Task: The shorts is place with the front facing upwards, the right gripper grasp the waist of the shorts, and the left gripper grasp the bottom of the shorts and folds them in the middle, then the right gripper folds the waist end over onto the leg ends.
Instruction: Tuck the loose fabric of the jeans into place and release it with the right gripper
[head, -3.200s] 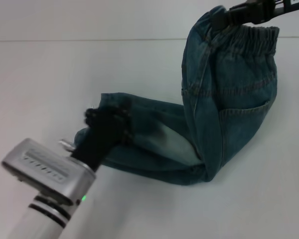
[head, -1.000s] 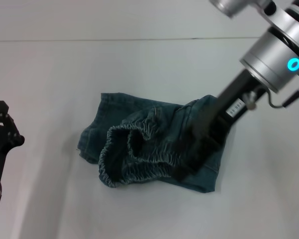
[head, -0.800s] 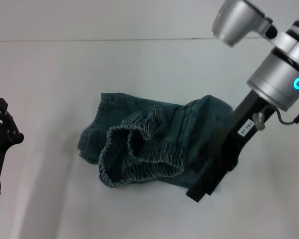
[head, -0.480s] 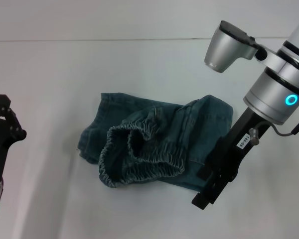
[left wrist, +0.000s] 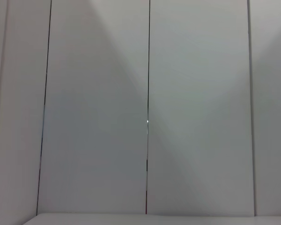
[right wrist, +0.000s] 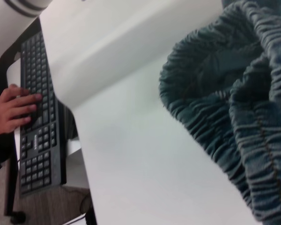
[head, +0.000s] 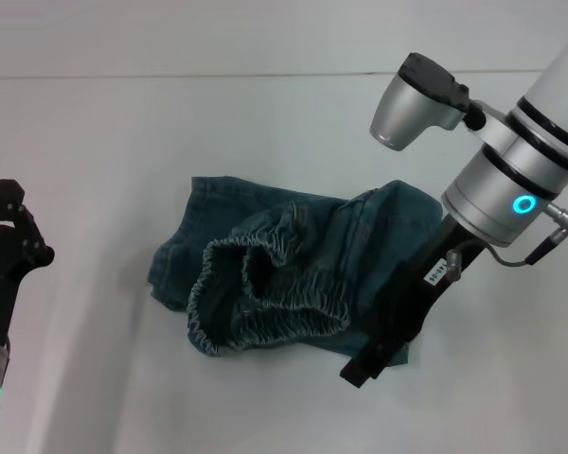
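Right gripper (head: 367,357), open, hovers over the near right edge of the folded shorts (head: 293,274); the waist (head: 265,303) lies to its left.

The leg ends of the shorts (head: 293,274) stick out to the left from under the folded-over waist (head: 265,298). The right gripper (head: 360,364) covers the near right corner of the shorts; its fingers are open. The left gripper (head: 5,251) is cut off by the left edge of the head view. In the right wrist view, a person's hand (right wrist: 11,108) on a keyboard (right wrist: 37,117) is cut by the edge.
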